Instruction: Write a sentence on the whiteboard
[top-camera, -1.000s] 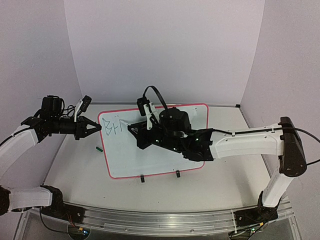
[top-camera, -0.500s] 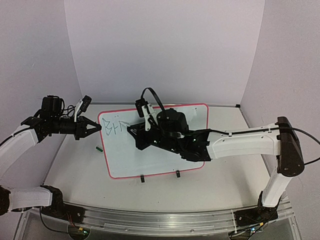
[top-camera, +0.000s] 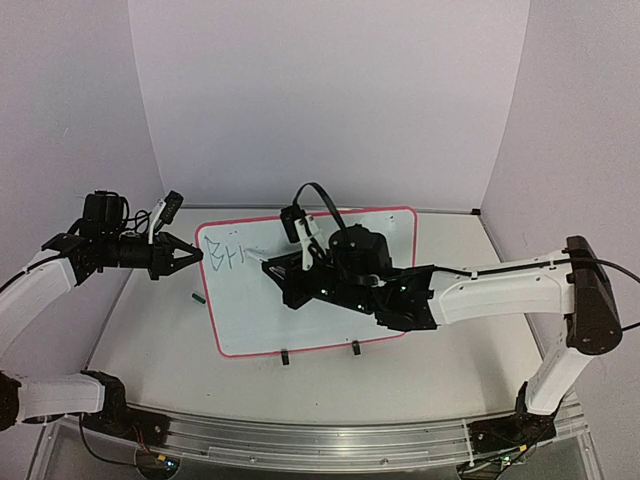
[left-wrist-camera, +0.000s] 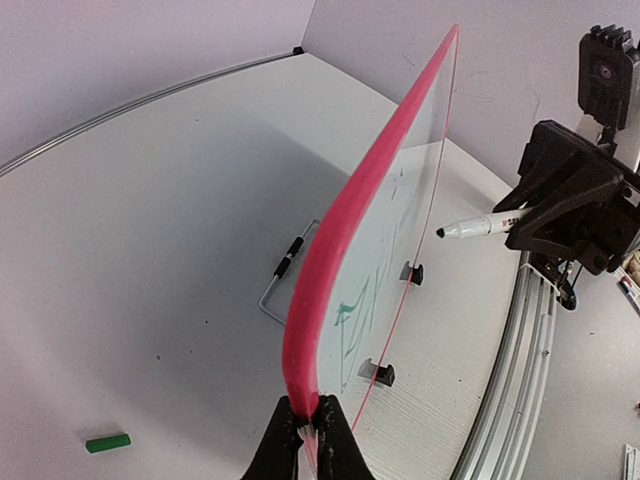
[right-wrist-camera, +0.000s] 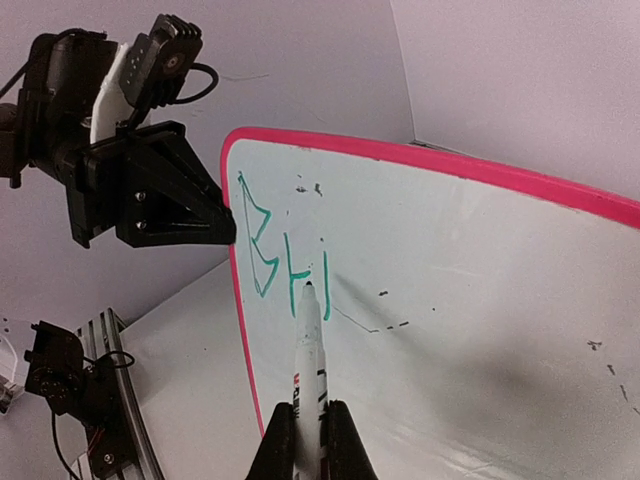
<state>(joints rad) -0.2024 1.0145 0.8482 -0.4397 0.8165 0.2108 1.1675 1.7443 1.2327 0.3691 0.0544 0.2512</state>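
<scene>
The whiteboard (top-camera: 250, 318) stands tilted on the table, white with a red-pink frame. My left gripper (top-camera: 197, 256) is shut on its left edge; the left wrist view shows the jaws pinching the frame (left-wrist-camera: 350, 210) at the left gripper (left-wrist-camera: 310, 425). My right gripper (top-camera: 285, 270) is shut on a white marker (top-camera: 268, 261). In the right wrist view the right gripper (right-wrist-camera: 310, 425) holds the marker (right-wrist-camera: 308, 350) with its tip at the green letters (right-wrist-camera: 285, 262), a "B" and a few strokes after it, the start of the sentence. I cannot tell whether the tip touches.
A green marker cap (top-camera: 197, 297) lies on the table left of the board, and shows in the left wrist view (left-wrist-camera: 107, 442). Two black clips (top-camera: 285, 357) (top-camera: 354, 348) sit on the board's near edge. A wire stand (left-wrist-camera: 285, 270) props the board from behind. An aluminium rail (top-camera: 320, 440) runs along the near table edge.
My right arm has shifted a little to the right with the marker, and another green stroke shows after the "B". The left gripper and the board have not moved.
</scene>
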